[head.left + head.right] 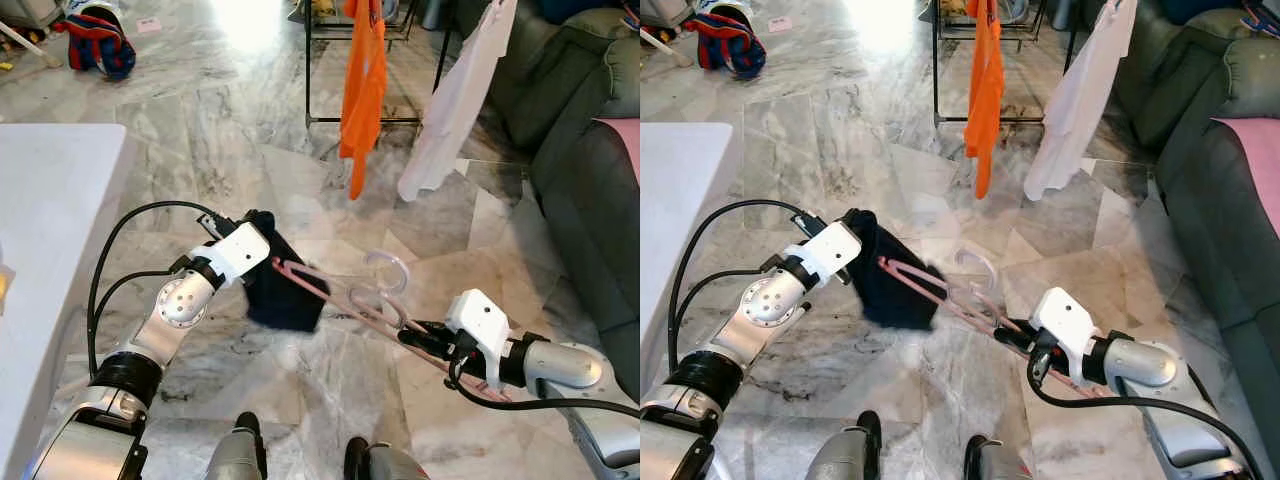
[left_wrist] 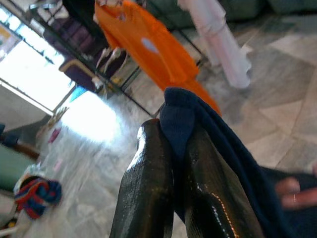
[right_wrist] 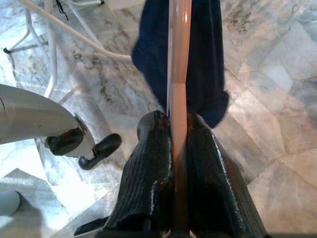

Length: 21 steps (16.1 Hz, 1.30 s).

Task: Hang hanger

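1. This is a home living room: a marble-tiled floor [image 1: 250,150] runs under the right gripper [image 1: 415,338].
2. A dark green sofa [image 1: 590,130] sits beyond that gripper, on its right.
3. Ahead of both grippers, a black clothes rack [image 1: 330,60] carries an orange shirt [image 1: 362,80] and a white shirt [image 1: 455,100].

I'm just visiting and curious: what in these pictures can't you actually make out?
- Rack: its top is cut off by the eye views' upper edge, so the rail is unseen.
- Hanger: one end hides part of the navy garment.
- Left gripper: in the eye views the garment covers its fingers.
- Right gripper: part of the hanger is hidden behind it.
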Available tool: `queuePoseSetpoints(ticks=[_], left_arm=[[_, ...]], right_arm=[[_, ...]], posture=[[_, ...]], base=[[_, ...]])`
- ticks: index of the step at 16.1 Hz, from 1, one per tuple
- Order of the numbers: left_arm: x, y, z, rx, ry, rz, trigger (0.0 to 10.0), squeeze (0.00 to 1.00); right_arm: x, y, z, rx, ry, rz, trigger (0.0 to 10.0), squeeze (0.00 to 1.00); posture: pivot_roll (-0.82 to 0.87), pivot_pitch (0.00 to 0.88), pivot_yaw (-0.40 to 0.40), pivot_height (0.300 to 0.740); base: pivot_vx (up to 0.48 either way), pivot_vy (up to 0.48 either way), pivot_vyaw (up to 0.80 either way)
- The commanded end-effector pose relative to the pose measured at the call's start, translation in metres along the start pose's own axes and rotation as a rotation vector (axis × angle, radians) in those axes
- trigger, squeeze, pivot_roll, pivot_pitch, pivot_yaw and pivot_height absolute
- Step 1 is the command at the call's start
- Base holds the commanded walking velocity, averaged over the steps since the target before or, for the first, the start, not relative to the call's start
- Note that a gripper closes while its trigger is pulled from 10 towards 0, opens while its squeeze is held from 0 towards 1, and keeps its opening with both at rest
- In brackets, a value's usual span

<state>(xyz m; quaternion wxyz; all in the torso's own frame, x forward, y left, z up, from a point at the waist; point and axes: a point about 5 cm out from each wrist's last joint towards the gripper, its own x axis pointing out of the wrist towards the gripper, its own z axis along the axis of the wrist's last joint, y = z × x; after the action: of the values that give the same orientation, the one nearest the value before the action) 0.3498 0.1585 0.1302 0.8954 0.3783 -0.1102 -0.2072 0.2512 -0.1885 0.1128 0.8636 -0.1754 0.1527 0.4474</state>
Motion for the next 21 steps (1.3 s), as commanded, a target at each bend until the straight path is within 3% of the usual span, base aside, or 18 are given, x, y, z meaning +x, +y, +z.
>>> queuePoseSetpoints(ticks=[1,7,11,14,17,21], left_arm=[[0.001,0.004,0.005,0.014,-0.035,0.001,10.0,0.0],[-0.004,0.008,-0.019,0.082,0.123,0.035,10.0,0.0],[-0.005,0.005,-0.022,0.066,0.147,0.028,10.0,0.0],[-0.006,-0.004,-0.017,0.047,0.087,-0.045,10.0,0.0],[-0.011,-0.005,-0.023,0.054,0.109,-0.069,10.0,0.0],[-0.015,-0.005,-0.028,0.072,0.128,-0.086,10.0,0.0]], right_arm=[[0.0,0.006,-0.001,0.009,0.013,0.043,10.0,0.0],[-0.001,0.015,0.006,0.04,-0.021,0.101,10.0,0.0],[0.008,0.026,0.008,0.044,-0.037,0.137,10.0,0.0],[0.011,0.021,0.0,0.004,0.015,0.094,10.0,0.0],[0.008,0.017,-0.012,-0.055,0.103,0.073,10.0,0.0],[0.002,0.007,-0.013,-0.066,0.113,0.045,10.0,0.0]], posture=[[0.02,0.263,-0.015,0.74],[0.01,0.26,-0.015,0.74],[0.01,0.258,-0.017,0.74],[0.02,0.259,-0.016,0.74],[0.02,0.258,-0.018,0.74],[0.02,0.255,-0.021,0.74]], base=[[0.0,0.0,0.0],[0.0,0.0,0.0],[0.0,0.0,0.0],[0.0,0.0,0.0],[0.0,0.0,0.0],[0.0,0.0,0.0]])
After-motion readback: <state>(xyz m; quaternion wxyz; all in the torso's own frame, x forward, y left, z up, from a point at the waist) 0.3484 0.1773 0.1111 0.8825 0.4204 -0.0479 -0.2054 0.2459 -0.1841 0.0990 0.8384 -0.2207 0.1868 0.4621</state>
